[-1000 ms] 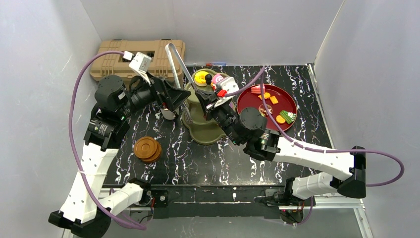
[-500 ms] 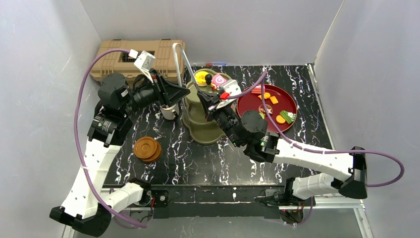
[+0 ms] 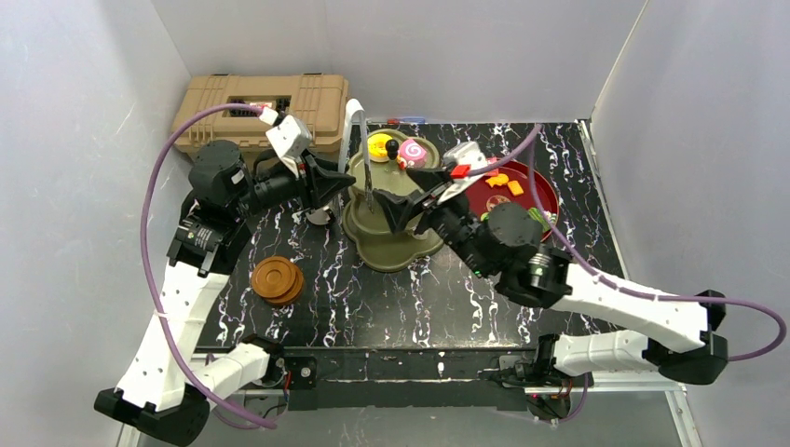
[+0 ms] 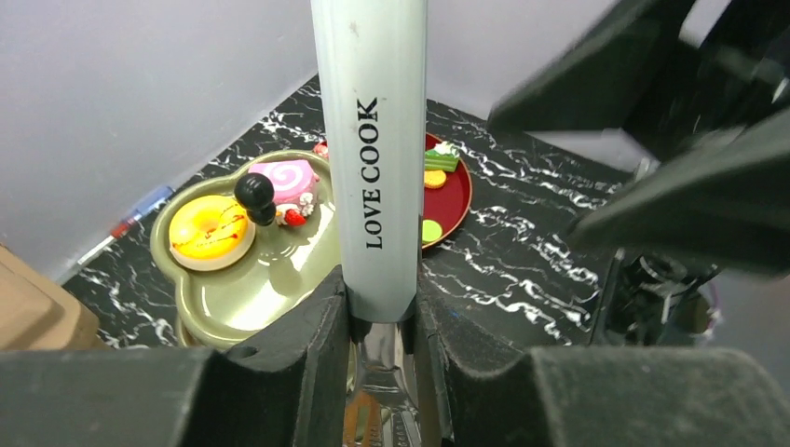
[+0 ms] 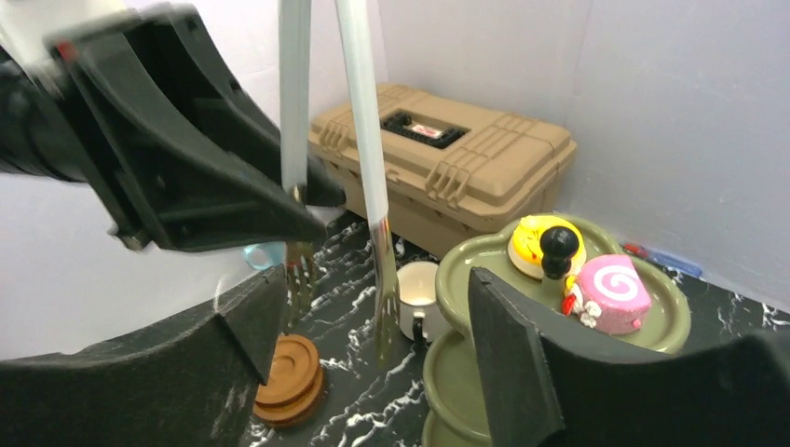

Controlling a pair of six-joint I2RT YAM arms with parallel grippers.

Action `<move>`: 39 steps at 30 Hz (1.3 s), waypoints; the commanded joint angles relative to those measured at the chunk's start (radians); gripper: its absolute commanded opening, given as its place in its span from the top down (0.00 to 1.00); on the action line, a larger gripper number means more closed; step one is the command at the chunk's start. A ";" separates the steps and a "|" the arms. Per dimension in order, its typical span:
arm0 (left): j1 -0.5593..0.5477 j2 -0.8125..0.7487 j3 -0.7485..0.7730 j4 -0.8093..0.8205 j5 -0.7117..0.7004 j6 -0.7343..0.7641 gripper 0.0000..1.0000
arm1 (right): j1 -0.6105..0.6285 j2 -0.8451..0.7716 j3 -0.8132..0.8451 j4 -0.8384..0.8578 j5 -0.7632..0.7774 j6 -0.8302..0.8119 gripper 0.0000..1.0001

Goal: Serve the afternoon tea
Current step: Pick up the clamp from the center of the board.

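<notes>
Black marbled table (image 3: 373, 303); tan toolbox (image 3: 261, 107) at the far-left corner. Olive-green three-tier stand (image 3: 391, 244) mid-table, dark-red plate (image 3: 542, 183) just to its right, partly under the right arm. Left gripper (image 4: 382, 307) clamped on white tongs (image 4: 371, 158) marked LOVE COOK, held upright beside the stand. Right gripper (image 3: 408, 212) with jaws spread, holding nothing, over the stand's lower tiers. Stacked wooden saucers (image 3: 277, 279) near-left. White mug (image 5: 416, 296) just beside the stand. Top tier: yellow doughnut (image 3: 377, 146), pink swirl roll (image 3: 413, 152), black knob (image 3: 392, 145) between them.
</notes>
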State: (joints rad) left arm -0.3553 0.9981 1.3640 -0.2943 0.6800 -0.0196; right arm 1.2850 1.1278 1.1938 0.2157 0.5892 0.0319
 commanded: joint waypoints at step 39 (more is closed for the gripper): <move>-0.164 -0.098 -0.078 0.050 -0.114 0.461 1.00 | -0.002 0.273 0.391 -0.153 0.120 0.211 0.44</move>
State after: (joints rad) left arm -0.5049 0.9356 1.2888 -0.2874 0.5461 0.4263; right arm 1.2903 1.3983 1.5856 -0.0257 0.6724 0.2333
